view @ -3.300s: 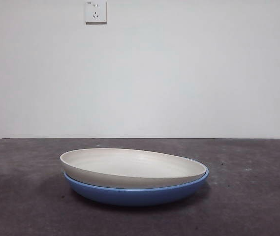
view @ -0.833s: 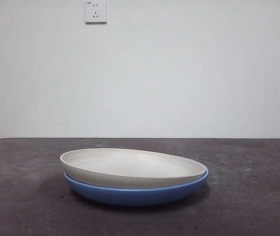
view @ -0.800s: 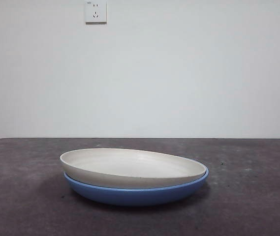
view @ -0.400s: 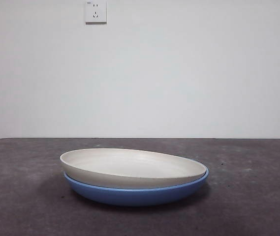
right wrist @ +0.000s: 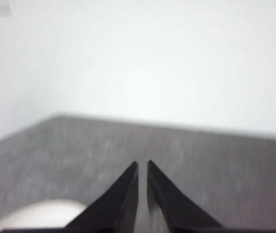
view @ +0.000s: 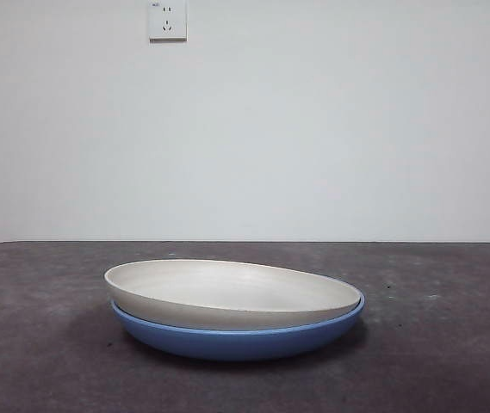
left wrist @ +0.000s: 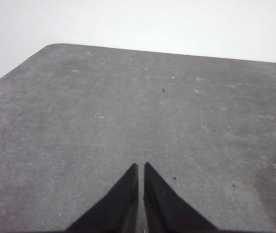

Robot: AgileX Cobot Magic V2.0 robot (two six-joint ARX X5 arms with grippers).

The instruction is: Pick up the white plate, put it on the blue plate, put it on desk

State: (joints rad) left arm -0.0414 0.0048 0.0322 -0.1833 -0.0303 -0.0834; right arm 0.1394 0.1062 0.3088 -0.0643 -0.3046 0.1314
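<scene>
You see one matte cream-white plate (view: 227,292) nested, slightly tilted, in one glossy blue plate (view: 236,342) on the mottled dark grey counter (view: 38,361). One wall socket (view: 167,21) is on the white wall behind. The left gripper (left wrist: 140,167) and the right gripper (right wrist: 142,165) are both clenched and hold nothing; the right one is high above the counter.

Nothing shifted that I could see; the white plate (view: 227,292) lay in the blue plate (view: 245,340) just as before. No arm came into the front view either.
</scene>
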